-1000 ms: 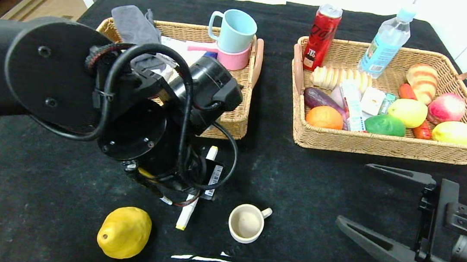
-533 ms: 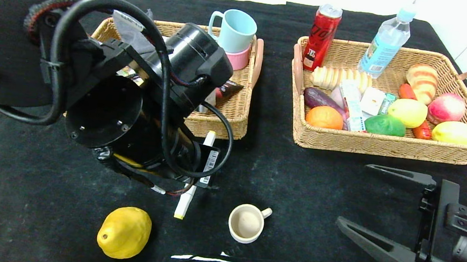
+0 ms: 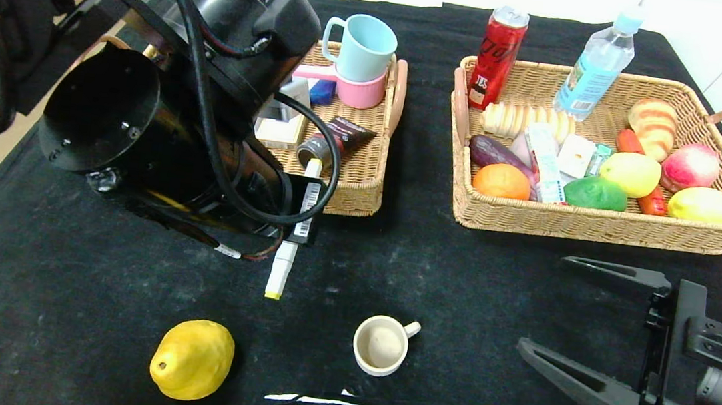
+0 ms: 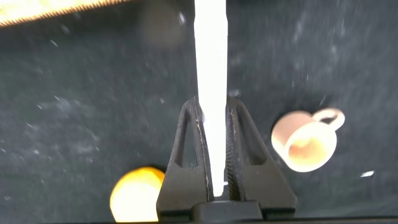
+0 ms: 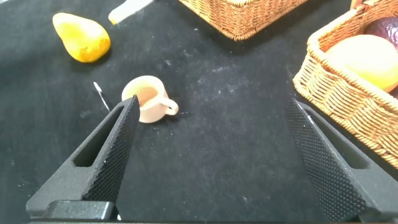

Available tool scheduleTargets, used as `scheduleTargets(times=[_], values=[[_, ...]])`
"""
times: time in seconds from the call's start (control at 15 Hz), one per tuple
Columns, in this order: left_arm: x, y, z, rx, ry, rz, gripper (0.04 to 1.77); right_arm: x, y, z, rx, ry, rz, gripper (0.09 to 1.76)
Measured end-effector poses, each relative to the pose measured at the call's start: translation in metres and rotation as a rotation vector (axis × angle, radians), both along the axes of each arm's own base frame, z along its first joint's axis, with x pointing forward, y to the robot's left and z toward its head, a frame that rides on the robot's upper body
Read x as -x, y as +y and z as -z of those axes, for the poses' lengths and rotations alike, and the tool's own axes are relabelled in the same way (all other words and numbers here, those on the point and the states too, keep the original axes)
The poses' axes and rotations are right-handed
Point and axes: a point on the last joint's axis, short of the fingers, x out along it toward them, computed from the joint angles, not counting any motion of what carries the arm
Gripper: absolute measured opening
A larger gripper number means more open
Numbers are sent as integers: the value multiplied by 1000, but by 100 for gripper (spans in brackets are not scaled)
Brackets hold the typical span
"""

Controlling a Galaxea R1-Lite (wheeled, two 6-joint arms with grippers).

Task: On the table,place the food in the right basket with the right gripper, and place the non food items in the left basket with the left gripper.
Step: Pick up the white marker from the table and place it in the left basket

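Observation:
My left gripper (image 4: pixel 213 106) is shut on the long white marker pen (image 4: pixel 210 62) and holds it above the table (image 3: pixel 55 304), just in front of the left basket (image 3: pixel 357 192). In the head view the arm hides the claw and the pen's yellow-tipped end (image 3: pixel 278 271) sticks out below it. The black and red cosmetic tube (image 3: pixel 335 138) lies in the left basket. The cream cup (image 3: pixel 381 344) and the bumpy yellow fruit (image 3: pixel 191 358) sit on the cloth near the front. My right gripper (image 3: pixel 544 301) is open and empty, right of the cup (image 5: pixel 146 99).
The right basket (image 3: pixel 600 227) holds fruit, bread, a red can and a water bottle. The left basket holds stacked mugs (image 3: pixel 362 62). A white scuff mark (image 3: pixel 313 399) lies on the cloth in front of the cup.
My left arm has risen and swung back and left, carrying the marker pen off the cloth toward the left basket. The cosmetic tube has come into view. The right arm has not moved.

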Motion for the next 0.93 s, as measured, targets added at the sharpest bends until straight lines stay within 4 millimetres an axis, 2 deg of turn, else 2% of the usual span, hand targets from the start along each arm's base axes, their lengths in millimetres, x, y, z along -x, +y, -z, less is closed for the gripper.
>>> scheduleTargets(times=[0.33, 0.93], values=[[-19, 5, -23, 89, -122, -24, 24, 0, 0, 2, 19, -15, 1, 171], [-41, 13, -43, 174, -305, -44, 24, 0, 0, 1, 17, -16, 2, 171]])
